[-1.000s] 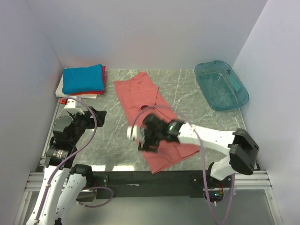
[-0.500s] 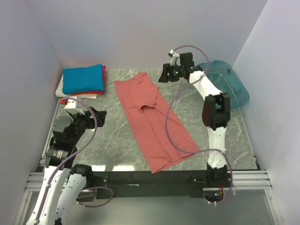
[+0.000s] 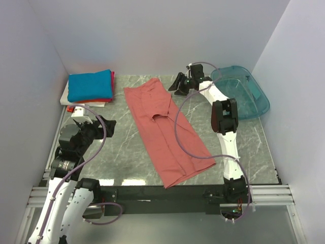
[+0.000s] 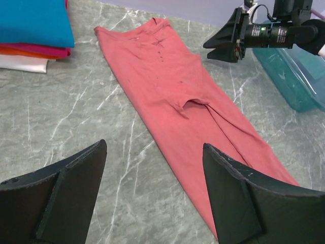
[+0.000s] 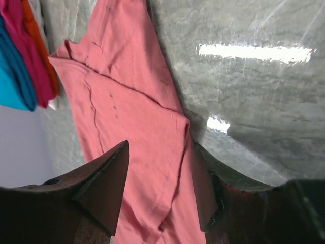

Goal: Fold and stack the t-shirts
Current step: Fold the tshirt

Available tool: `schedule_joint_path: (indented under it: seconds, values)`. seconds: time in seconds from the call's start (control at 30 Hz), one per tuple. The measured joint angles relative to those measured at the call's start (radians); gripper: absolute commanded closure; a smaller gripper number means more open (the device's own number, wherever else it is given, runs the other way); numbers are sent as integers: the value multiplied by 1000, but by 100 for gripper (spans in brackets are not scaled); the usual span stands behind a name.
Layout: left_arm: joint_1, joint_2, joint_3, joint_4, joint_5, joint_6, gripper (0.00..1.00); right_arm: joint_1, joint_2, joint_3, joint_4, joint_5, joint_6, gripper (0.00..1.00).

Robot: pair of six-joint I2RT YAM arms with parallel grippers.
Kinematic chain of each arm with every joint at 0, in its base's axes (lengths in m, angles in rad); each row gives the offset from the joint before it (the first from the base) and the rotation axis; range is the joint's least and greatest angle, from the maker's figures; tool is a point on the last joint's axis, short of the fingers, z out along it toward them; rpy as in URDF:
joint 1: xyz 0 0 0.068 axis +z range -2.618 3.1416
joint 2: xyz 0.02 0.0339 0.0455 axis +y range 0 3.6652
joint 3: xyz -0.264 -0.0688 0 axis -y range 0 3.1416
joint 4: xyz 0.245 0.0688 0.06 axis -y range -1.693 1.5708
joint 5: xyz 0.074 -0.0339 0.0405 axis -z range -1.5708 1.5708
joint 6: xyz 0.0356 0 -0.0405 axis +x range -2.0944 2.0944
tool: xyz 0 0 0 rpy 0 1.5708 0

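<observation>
The left claw (image 4: 155,150) hangs released and empty over the near grey marbled surface (image 3: 117,152); one salmon-pink t-shirt (image 3: 162,127) lies flat, lengthwise, mid-surface; the left wrist view shows the right claw (image 4: 222,43) side-on, spread, empty, beside its far end; one folded stack (image 3: 89,86), blue over red and white, far-left; one teal bin (image 3: 241,94) far-right; pale walls (image 3: 152,35).
</observation>
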Motion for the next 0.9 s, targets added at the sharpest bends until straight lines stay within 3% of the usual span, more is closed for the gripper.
schedule_joint_path:
  seconds: [0.37, 0.67, 0.9]
  values:
    - [0, 0, 0, 0, 0, 0, 19, -7, 73, 16, 53, -21, 135, 49]
    - [0, 25, 0, 0, 0, 0, 19, -14, 79, 16, 73, -50, 180, 69]
    - [0, 39, -1, 0, 0, 0, 19, -19, 79, 16, 86, -66, 193, 66]
